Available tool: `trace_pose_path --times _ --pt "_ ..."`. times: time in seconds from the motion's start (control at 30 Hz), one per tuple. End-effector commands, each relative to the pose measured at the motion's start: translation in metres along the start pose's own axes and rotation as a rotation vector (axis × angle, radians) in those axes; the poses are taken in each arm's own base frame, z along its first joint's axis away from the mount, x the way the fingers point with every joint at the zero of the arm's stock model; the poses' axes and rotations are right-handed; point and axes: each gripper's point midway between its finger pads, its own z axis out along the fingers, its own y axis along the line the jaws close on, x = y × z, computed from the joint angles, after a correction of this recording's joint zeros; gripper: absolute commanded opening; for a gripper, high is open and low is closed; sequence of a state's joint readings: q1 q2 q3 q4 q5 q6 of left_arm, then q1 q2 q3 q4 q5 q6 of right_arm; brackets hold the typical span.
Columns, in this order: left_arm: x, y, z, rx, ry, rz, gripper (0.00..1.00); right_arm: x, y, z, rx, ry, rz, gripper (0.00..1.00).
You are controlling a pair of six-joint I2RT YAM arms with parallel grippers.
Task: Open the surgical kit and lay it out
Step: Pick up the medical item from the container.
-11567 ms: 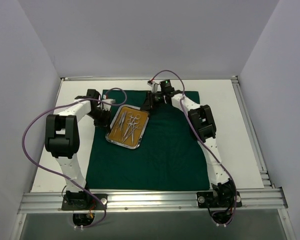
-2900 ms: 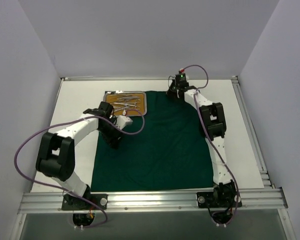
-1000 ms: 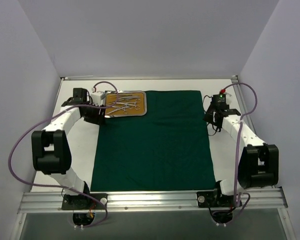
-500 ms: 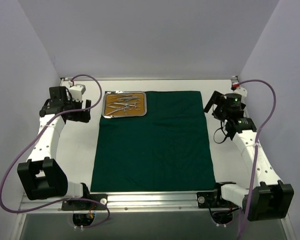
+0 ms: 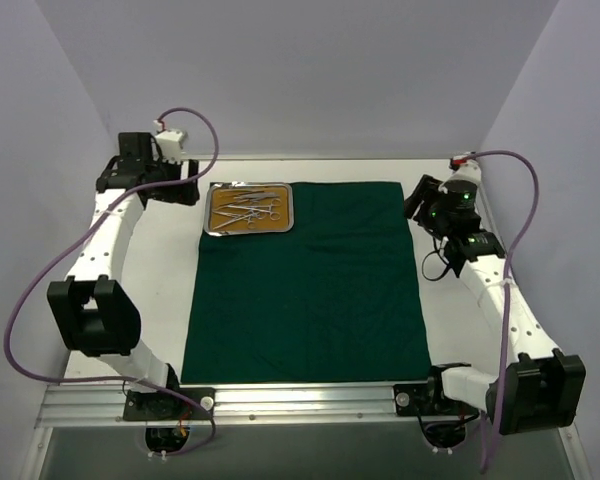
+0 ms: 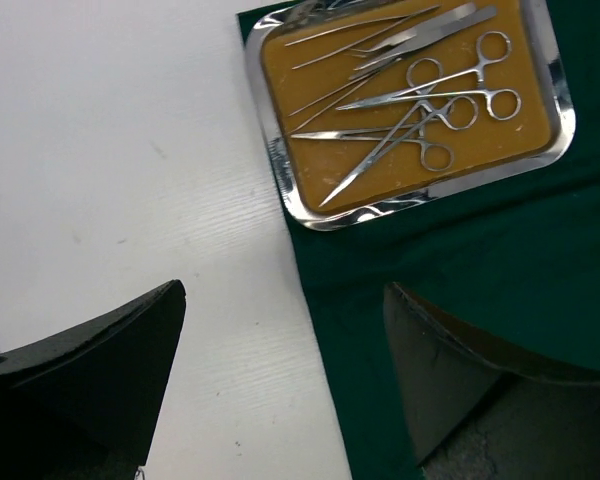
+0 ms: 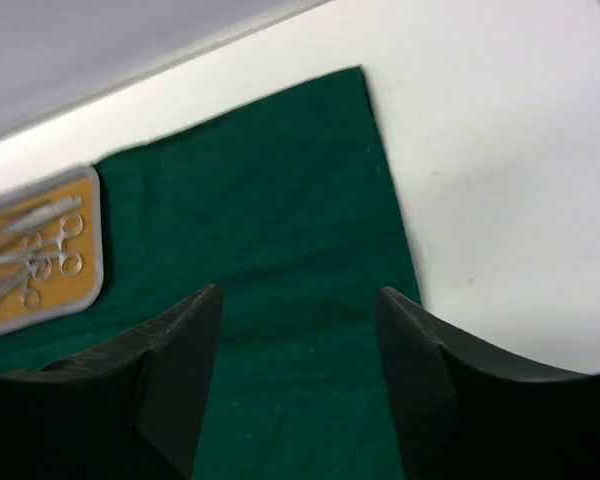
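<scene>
The dark green cloth [image 5: 310, 285] lies spread flat across the middle of the table. On its far left corner stands the steel tray [image 5: 209, 212], orange-brown inside, with ring-handled clamps [image 6: 450, 105] and thin tweezers [image 6: 380, 40] lying loose in it. My left gripper [image 5: 185, 190] hovers left of the tray, open and empty. In the left wrist view its jaws [image 6: 285, 290] span the cloth's left edge [image 6: 460, 260], below the tray [image 6: 280, 170]. My right gripper [image 5: 420, 200] hangs open at the cloth's far right corner. In the right wrist view cloth [image 7: 260, 200] shows between its jaws.
White tabletop [image 5: 150, 270] flanks the cloth on both sides. Enclosure walls stand at the left, right and back. An aluminium rail [image 5: 300, 400] runs along the near edge. Purple cables loop over both arms.
Both arms have lifted and swung outward, away from the tray's edges toward the far corners. The right jaws have let go and opened. The tray has moved to the cloth's far left corner and been turned straight.
</scene>
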State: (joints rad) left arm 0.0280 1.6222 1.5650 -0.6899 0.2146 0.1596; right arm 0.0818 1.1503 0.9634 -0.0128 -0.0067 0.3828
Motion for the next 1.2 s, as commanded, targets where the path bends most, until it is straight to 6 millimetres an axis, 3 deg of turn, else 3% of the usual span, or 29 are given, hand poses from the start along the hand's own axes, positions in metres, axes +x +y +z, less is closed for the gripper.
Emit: trace_pose_path --times 0.0,0.03,0.07,0.17,0.27,0.43,0.47,0.5,0.57,0.6,0.67,0.73,0.8,0.83,0.87,0.93,0.97,1.0,1.03,1.07,1.17 --pt "-0.015 -0.028 0.02 0.02 0.012 0.029 0.88 0.0 0.03 0.011 -0.048 0.008 -0.111 0.55" --pt "-0.015 -0.031 0.022 0.027 0.013 0.017 0.88 -0.007 0.036 0.011 -0.041 -0.005 -0.136 0.55" --pt "-0.012 -0.032 0.024 0.032 0.026 0.009 0.88 0.007 0.045 0.014 -0.059 0.04 -0.191 0.55" --pt "-0.002 -0.033 0.021 0.032 0.055 0.006 0.88 0.01 0.076 0.013 -0.171 0.09 -0.273 0.55" --pt "0.016 -0.03 0.006 0.018 0.072 0.019 0.88 0.02 0.112 0.022 -0.319 0.162 -0.316 0.55" --pt "0.067 -0.012 -0.009 -0.02 0.171 0.013 0.88 0.024 0.175 0.021 -0.48 0.17 -0.422 0.52" --pt "0.07 -0.004 -0.016 -0.038 0.17 0.003 0.88 0.031 0.184 0.024 -0.496 0.189 -0.436 0.52" --pt "0.075 0.006 -0.02 -0.061 0.178 -0.006 0.89 0.022 0.206 0.015 -0.541 0.164 -0.462 0.53" --pt "0.084 0.012 -0.027 -0.075 0.183 -0.021 0.89 0.031 0.221 0.015 -0.563 0.195 -0.496 0.54" --pt "0.086 0.014 -0.029 -0.075 0.178 -0.03 0.89 0.022 0.233 0.012 -0.582 0.169 -0.508 0.57" --pt "0.089 0.02 -0.035 -0.073 0.163 -0.051 0.89 0.037 0.25 0.012 -0.611 0.187 -0.563 0.57" --pt "0.093 0.023 -0.038 -0.078 0.164 -0.06 0.89 0.034 0.268 0.009 -0.632 0.159 -0.631 0.58" --pt "0.091 0.022 -0.043 -0.07 0.146 -0.056 0.89 0.054 0.277 0.023 -0.639 0.201 -0.683 0.59" --pt "0.091 0.023 -0.045 -0.071 0.143 -0.049 0.89 0.046 0.285 0.026 -0.632 0.185 -0.696 0.59" --pt "0.09 0.024 -0.05 -0.075 0.131 -0.046 0.89 0.066 0.29 0.041 -0.625 0.223 -0.721 0.59" --pt "0.096 0.022 -0.051 -0.067 0.139 -0.036 0.9 0.064 0.305 0.052 -0.64 0.209 -0.721 0.58" --pt "0.097 0.022 -0.053 -0.066 0.134 -0.031 0.9 0.085 0.307 0.07 -0.631 0.248 -0.73 0.58" --pt "0.1 0.021 -0.052 -0.06 0.139 -0.026 0.9 0.09 0.311 0.077 -0.635 0.252 -0.732 0.58" --pt "0.107 0.02 -0.05 -0.057 0.151 -0.023 0.9 0.083 0.32 0.082 -0.634 0.227 -0.73 0.58" --pt "0.109 0.021 -0.05 -0.06 0.149 -0.021 0.9 0.105 0.321 0.1 -0.622 0.26 -0.749 0.57" --pt "0.119 0.02 -0.042 -0.049 0.17 -0.025 0.9 0.125 0.338 0.122 -0.625 0.239 -0.834 0.54"
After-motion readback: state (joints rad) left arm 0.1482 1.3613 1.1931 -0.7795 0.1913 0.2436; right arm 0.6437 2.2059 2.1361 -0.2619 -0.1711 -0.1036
